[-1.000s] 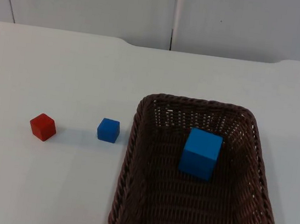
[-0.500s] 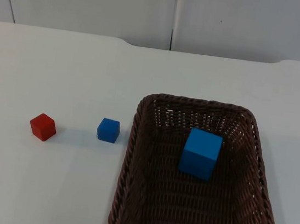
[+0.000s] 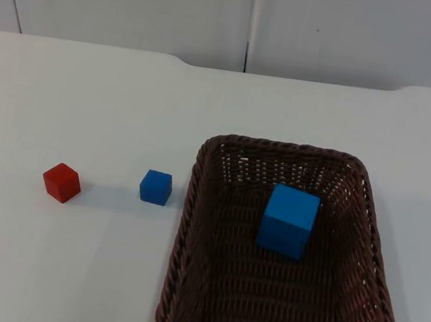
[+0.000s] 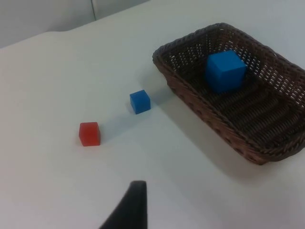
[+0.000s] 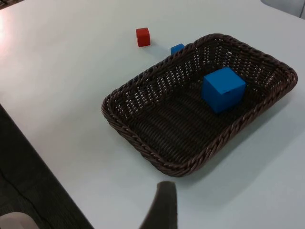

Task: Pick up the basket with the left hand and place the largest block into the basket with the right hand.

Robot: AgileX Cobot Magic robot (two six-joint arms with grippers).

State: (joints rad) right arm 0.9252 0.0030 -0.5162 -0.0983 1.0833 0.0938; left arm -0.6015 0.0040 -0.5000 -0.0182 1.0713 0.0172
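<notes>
White table (image 3: pixel 89 97) carries my dark woven wicker basket (image 3: pixel 190 229) holding the large blue cube (image 3: pixel 289 220), small blue cube (image 3: pixel 155 187) at its 9 o'clock; I cannot tell my grippers' opening.

No writing, label, brand, number or sign can be read anywhere: the blocks, the basket, the counter and the wall behind it are all unmarked.
</notes>
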